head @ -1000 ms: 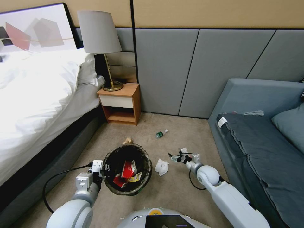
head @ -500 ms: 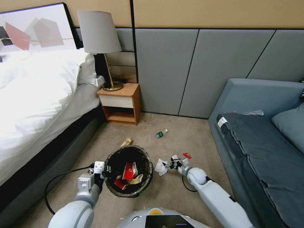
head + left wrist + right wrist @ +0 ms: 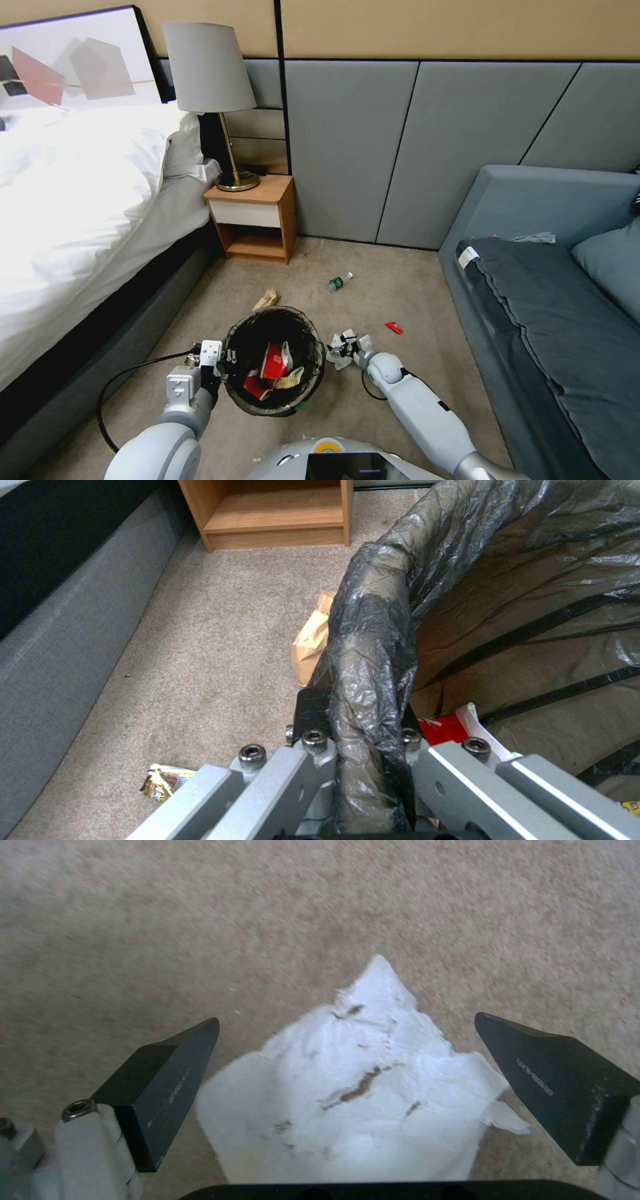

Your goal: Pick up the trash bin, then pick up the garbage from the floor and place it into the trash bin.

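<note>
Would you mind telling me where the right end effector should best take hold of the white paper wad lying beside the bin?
Grip the white paper wad across its broad crumpled middle, coming down at a slant from above. It lies flat on the carpet and narrows to a thin point, which would probably slip. The right end effector hangs open with a finger on either side, so closing there looks best.

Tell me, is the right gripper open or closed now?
Open. The right gripper has its two dark fingers spread wide on either side of the white paper wad on the carpet, not squeezing it.
</note>
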Controlling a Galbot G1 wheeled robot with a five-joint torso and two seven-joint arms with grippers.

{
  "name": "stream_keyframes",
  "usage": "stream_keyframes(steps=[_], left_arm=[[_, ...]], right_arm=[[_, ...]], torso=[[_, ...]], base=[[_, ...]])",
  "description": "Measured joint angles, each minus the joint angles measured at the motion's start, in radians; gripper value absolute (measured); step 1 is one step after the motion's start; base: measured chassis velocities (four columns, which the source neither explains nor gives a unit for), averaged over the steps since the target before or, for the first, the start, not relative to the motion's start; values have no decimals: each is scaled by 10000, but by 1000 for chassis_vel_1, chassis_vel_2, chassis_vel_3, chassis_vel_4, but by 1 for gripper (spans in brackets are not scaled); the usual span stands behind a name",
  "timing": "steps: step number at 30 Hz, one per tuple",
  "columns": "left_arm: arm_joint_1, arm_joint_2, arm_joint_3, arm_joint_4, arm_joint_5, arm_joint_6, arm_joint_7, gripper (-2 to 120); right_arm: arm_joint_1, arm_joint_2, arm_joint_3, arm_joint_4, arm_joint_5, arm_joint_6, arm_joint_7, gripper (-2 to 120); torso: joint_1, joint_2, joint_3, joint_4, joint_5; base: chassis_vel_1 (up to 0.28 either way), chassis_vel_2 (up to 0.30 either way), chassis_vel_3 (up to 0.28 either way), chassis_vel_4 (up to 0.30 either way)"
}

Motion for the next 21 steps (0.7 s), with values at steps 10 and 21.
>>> stream_keyframes(steps=[10,21], left_arm=[[-16,-3,16,0,-1,-12,8,1],[35,49,18,0,-44,-19,12,1]], right_arm=[[-46,-33,122,-241,-95,-187,89,100],[-186,-41,276,-160,-140,-187,55,89]], torso=[[0,0,0,-1,0],[0,1,0,0,0]], base=[[0,0,0,0],[0,0,0,0]])
